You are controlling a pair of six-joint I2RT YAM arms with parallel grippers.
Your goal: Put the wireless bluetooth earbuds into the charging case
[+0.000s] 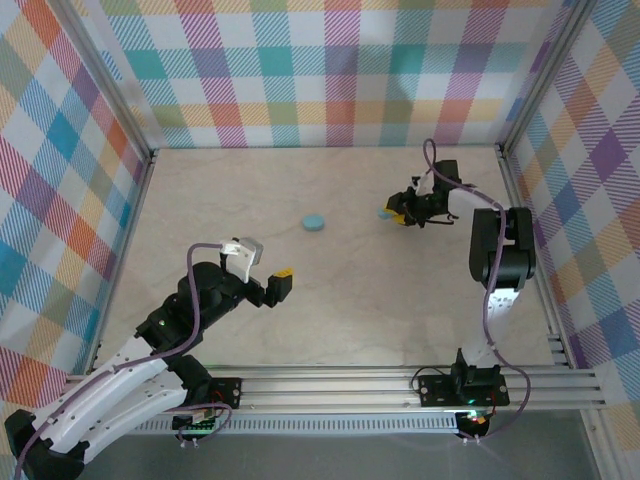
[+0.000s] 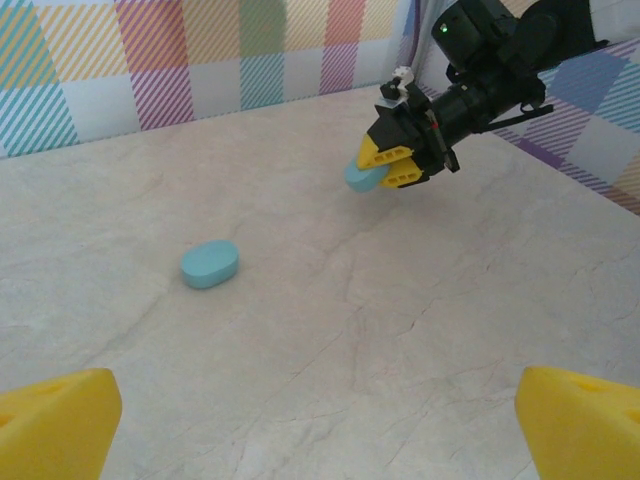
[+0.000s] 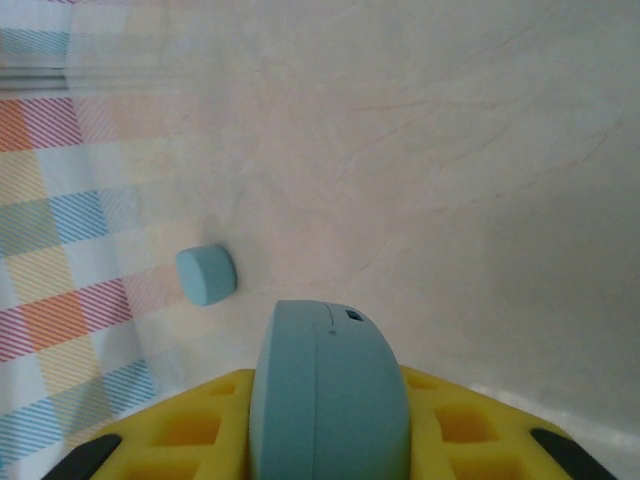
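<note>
My right gripper is shut on a light-blue charging case, held on edge between yellow pads just above the table at the back right. The lid seam and a small port face the right wrist camera, and the lid is closed. From the left wrist view the same case pokes out of the right gripper. A second light-blue case lies flat on the table, mid-back. My left gripper hovers open at the front left, nothing between its yellow fingertips. The earbuds are hidden.
Plaid walls and aluminium frame posts close in the pale marble table on three sides. The right arm's black body stands near the right wall. The aluminium rail with the arm bases runs along the front edge.
</note>
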